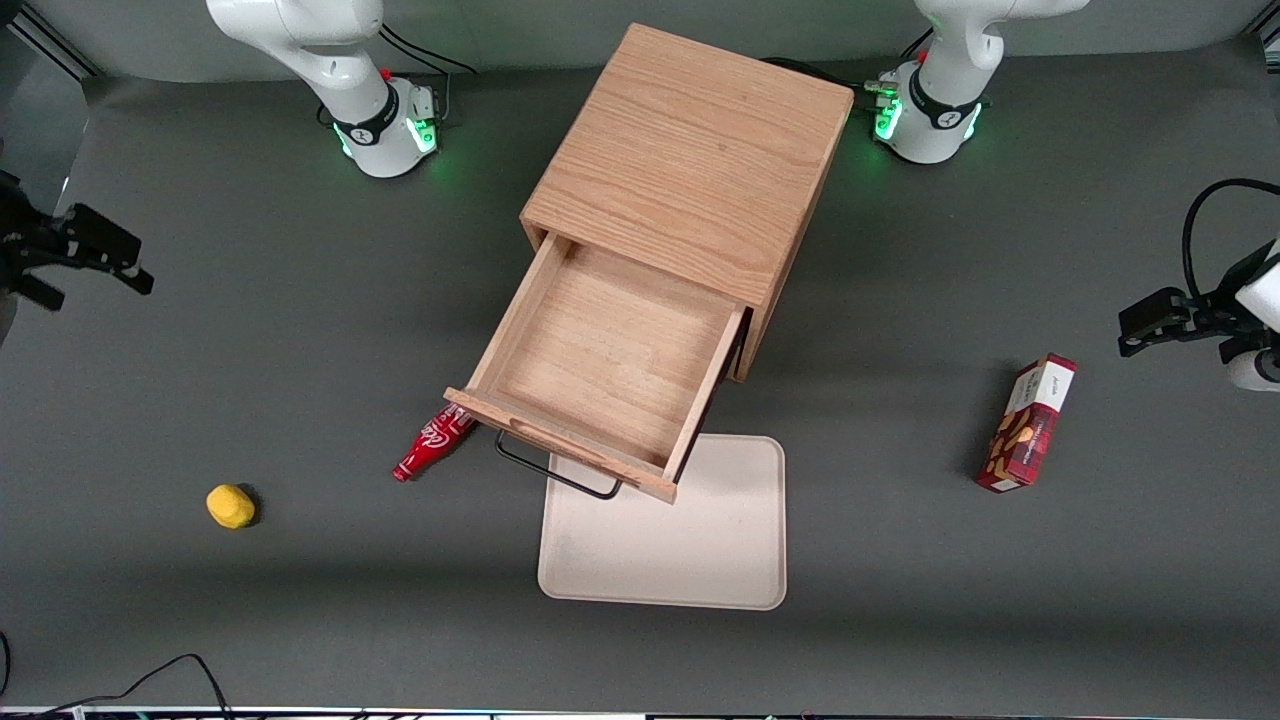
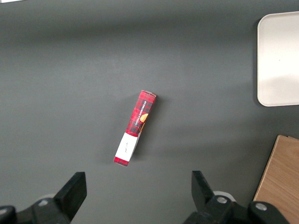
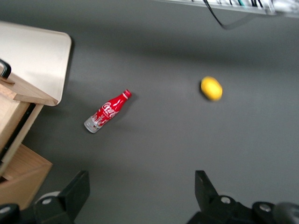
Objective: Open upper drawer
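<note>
The upper drawer (image 1: pixel 610 360) of the light oak cabinet (image 1: pixel 690 160) stands pulled far out, its shallow tray body empty. Its thin black bar handle (image 1: pixel 555 470) hangs over the tray's rim. The lower drawer is hidden under it in the front view. My right gripper (image 1: pixel 95 285) is open and empty, far from the drawer at the working arm's end of the table. In the right wrist view the gripper (image 3: pixel 140 179) hovers over bare mat, with the drawer's front corner (image 3: pixel 28 93) beside it.
A red cola bottle (image 1: pixel 432 443) (image 3: pixel 106 112) lies by the drawer front's corner. A yellow lemon (image 1: pixel 230 505) (image 3: pixel 211 88) lies nearer the working arm's end. A beige tray (image 1: pixel 700 540) lies in front of the cabinet. A red biscuit box (image 1: pixel 1028 422) (image 2: pixel 135 127) lies toward the parked arm's end.
</note>
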Motion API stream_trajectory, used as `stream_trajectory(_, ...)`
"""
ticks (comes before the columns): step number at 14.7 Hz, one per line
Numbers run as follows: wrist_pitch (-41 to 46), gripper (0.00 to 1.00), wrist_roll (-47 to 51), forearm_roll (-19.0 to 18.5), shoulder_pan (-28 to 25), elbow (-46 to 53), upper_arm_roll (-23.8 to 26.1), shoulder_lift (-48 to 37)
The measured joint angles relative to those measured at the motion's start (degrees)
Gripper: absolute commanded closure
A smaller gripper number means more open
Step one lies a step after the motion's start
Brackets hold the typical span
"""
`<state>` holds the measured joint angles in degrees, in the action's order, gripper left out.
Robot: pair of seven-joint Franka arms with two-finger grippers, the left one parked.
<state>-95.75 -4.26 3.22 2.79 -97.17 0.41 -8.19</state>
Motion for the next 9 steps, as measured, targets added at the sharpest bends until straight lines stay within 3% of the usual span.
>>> stream_trajectory(4, 0.0, 0.0, 4.6, -0.3, 0.0, -6.1, -0.1, -6.1)
stream_trajectory(9, -0.5, 0.0, 4.9, -0.4, 0.0, -0.6, -0.4, -1.8)
